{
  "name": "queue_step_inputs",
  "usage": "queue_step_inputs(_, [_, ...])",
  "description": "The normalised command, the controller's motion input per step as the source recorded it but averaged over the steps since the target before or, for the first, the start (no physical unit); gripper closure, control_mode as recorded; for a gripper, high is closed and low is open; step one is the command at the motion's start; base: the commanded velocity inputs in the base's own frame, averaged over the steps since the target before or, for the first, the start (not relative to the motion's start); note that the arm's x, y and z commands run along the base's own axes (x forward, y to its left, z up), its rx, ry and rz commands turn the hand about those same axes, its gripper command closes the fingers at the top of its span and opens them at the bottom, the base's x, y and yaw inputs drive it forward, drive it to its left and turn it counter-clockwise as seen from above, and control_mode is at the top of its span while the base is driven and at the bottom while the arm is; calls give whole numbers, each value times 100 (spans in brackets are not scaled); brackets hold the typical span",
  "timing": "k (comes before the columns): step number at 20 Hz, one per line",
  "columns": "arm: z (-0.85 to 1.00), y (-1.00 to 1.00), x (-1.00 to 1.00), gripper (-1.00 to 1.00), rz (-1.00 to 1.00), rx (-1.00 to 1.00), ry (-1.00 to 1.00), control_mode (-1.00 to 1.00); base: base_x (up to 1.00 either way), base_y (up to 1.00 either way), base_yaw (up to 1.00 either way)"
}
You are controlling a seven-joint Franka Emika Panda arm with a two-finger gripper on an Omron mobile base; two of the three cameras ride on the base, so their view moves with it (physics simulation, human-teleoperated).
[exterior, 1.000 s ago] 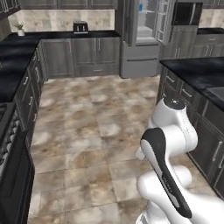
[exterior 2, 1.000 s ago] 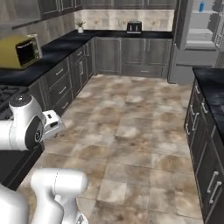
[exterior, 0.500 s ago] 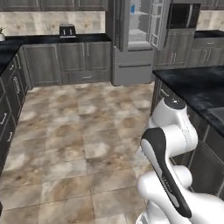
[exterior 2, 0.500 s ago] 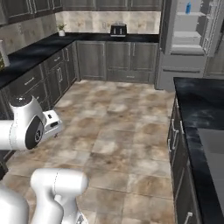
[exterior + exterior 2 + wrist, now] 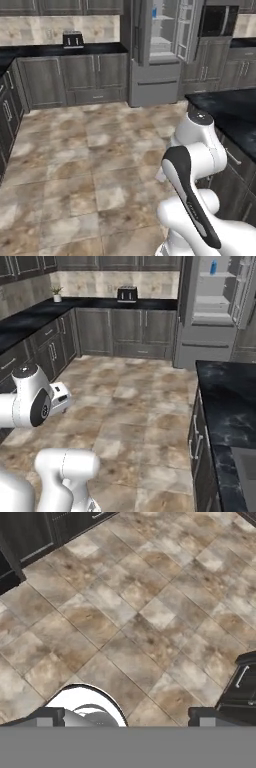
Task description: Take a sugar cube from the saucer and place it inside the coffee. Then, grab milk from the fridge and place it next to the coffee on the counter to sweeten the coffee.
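Fridge (image 5: 160,50) nearer since earlier, door open, milk (image 5: 213,267) inside.

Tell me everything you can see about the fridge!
The fridge is a tall grey appliance standing at the far end of the kitchen, between dark grey cabinets. Its upper doors hang open, showing pale shelves inside and racks on the door. A small blue carton, the milk, stands on a high shelf. Below the open part is a closed grey drawer front with a horizontal bar handle. It stands on the tiled floor, far from the robot.
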Motion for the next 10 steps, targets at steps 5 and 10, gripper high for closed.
queue_step_inputs(5, [0,0,0,-100,0,0,0,100,100,-2,-1])
queue_step_inputs(10, [0,0,0,-100,0,0,0,100,100,-10,0])
